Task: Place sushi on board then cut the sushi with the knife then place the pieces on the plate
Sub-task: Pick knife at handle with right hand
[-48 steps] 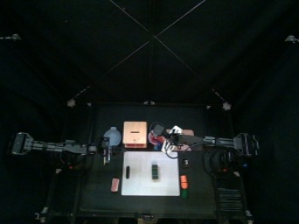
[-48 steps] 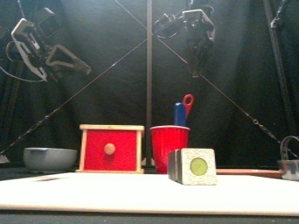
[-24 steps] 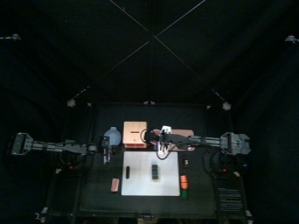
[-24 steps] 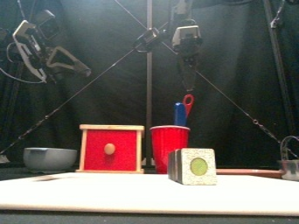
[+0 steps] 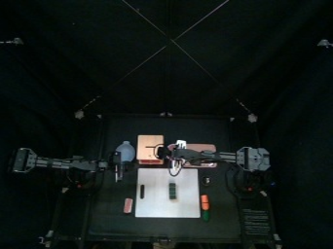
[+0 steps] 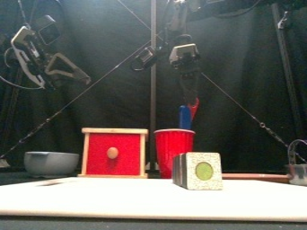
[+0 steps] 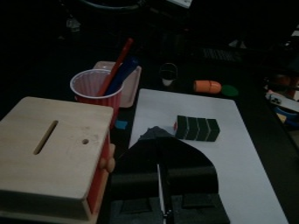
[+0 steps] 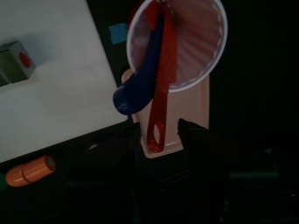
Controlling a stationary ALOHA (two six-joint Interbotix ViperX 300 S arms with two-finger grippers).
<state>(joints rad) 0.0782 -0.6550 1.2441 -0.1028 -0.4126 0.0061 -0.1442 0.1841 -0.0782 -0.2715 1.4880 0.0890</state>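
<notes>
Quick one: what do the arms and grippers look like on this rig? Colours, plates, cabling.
Left arm and right arm are slim, black and jointed. The left gripper and right gripper each have two dark jaws under a pale cross-plate. Black cables loop off the wrists.

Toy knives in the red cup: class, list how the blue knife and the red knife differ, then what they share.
The red knife sticks further out of the cup than the blue knife. The red knife's handle end has a hole; the blue knife's looks solid and rounded. Both lean in the red cup, handles up.
</notes>
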